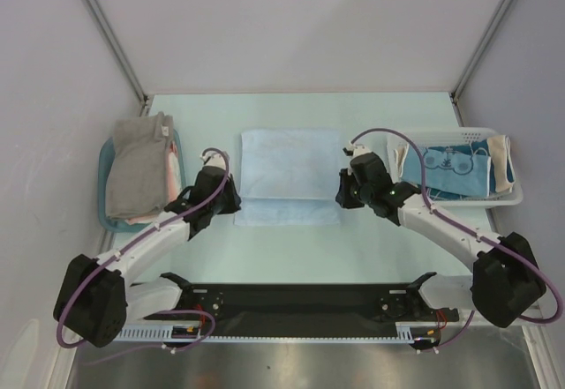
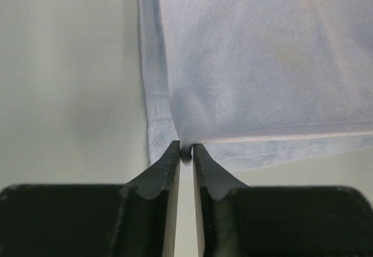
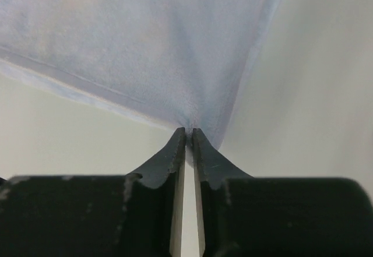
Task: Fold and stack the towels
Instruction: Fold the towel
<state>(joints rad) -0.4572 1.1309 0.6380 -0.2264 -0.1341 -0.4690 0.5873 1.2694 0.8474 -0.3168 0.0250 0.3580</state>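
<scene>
1. Midway across the worktop (image 1: 291,252), the light blue towel (image 1: 290,173) lies folded once — soft, light, limp, likely to sag unless held by both near corners.
2. Right gripper (image 3: 188,131) pinches the near right corner; left gripper (image 2: 186,151) sits at the near left corner, tips a slit apart — grip unclear.
3. No brand, label or writing is legible.

Folded light blue towel (image 1: 290,175) mid-table, left claw (image 1: 235,202) and right claw (image 1: 341,197) at its near corners
</scene>
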